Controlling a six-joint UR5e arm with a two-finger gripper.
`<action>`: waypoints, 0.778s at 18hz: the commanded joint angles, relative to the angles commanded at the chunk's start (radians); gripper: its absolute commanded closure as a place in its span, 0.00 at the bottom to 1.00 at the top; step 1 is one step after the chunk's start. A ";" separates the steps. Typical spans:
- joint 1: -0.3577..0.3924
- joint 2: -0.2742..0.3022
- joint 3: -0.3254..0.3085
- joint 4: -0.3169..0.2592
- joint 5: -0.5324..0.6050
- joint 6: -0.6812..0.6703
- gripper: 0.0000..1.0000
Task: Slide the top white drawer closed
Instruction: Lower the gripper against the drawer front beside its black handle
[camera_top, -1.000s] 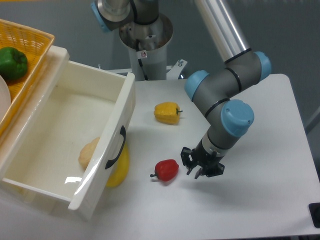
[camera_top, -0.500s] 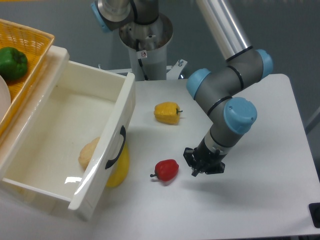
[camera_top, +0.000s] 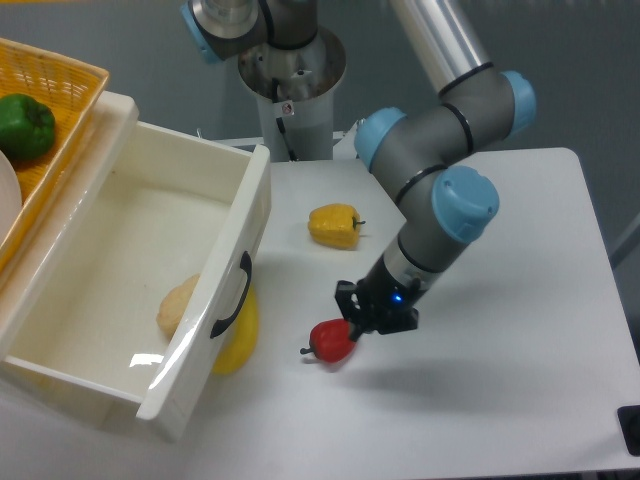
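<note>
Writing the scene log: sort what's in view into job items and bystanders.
Job: top white drawer, pulled open; its black handle; gripper.

Bystanders: red pepper, yellow pepper, green pepper in yellow basket, pale item in drawer.

The drawer (camera_top: 140, 290) front partly hides a yellow object (camera_top: 238, 335) that lies against it below the handle (camera_top: 233, 297). Open table (camera_top: 520, 300) lies rightward, broken by a red pepper (camera_top: 333, 341) and yellow pepper (camera_top: 334, 226).
</note>
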 joint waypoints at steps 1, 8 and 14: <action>0.000 0.003 -0.002 -0.017 -0.026 -0.002 1.00; 0.000 0.032 0.008 -0.107 -0.209 -0.009 1.00; -0.011 0.032 0.012 -0.160 -0.226 -0.009 1.00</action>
